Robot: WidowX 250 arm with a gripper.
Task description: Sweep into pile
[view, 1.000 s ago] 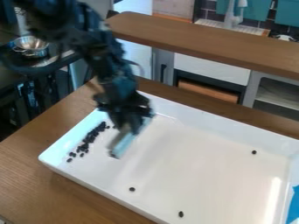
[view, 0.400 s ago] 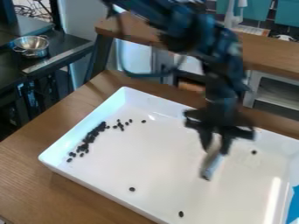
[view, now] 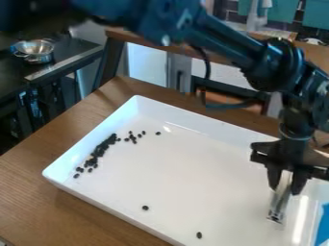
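One wooden table [view: 26,202] is seen under a long white tray [view: 193,192], and over the tray's far edge the black arm [view: 237,43] has been swung from the left end to the right within the last second. With it the gripper [view: 286,187] has been carried towards the tray's right edge, its fingers closed on a pale scraper [view: 279,202], which is hung tip down; whether the floor is touched cannot be told. The pile [view: 97,153] by the left edge has been left as it was, so a new stroke is probably being set up from the right. Wide open floor is offered leftward from the scraper, while little room is left on its right, where the wall could be knocked. By the far left corner a small cluster [view: 133,138] is still spread beyond the pile. Smallest of all, two stray beans, one at mid near edge [view: 145,208] and one further right [view: 199,235], are yet to be gathered, likely by low, slow strokes kept off that rim.
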